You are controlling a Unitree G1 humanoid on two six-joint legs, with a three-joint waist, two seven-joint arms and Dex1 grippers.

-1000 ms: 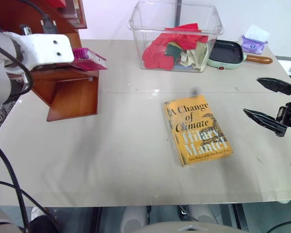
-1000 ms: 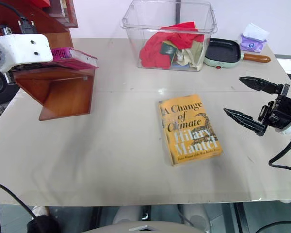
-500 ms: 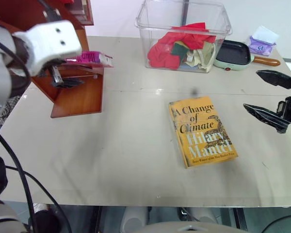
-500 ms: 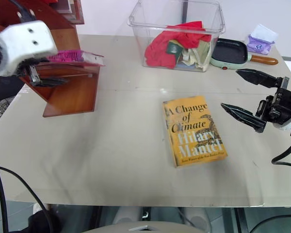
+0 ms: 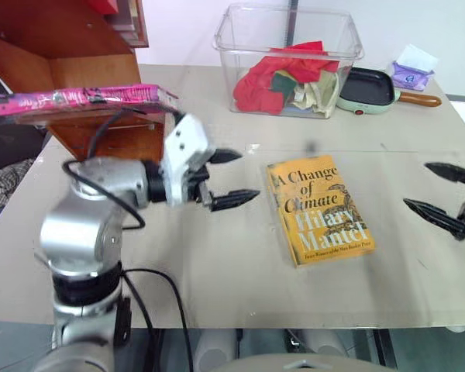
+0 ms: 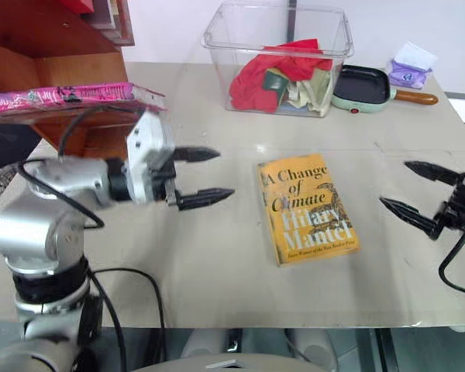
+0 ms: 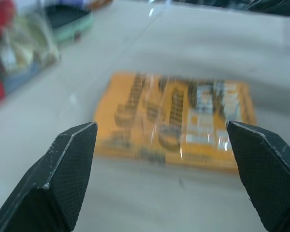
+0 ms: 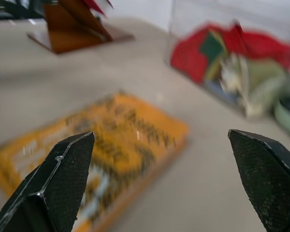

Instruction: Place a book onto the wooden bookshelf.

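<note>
The pink book lies flat on a board of the wooden bookshelf, free of both grippers. The left gripper hangs empty over the table, fingers spread, near the yellow book; the right gripper gapes empty beyond.

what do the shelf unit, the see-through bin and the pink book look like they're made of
The wooden bookshelf: reddish-brown wood, seemingly polished, with a slight sheen. The bin: clear hard plastic, probably; the cloths show through its walls. The book: apparently a paperback, glossy pink cover catching the light.
</note>
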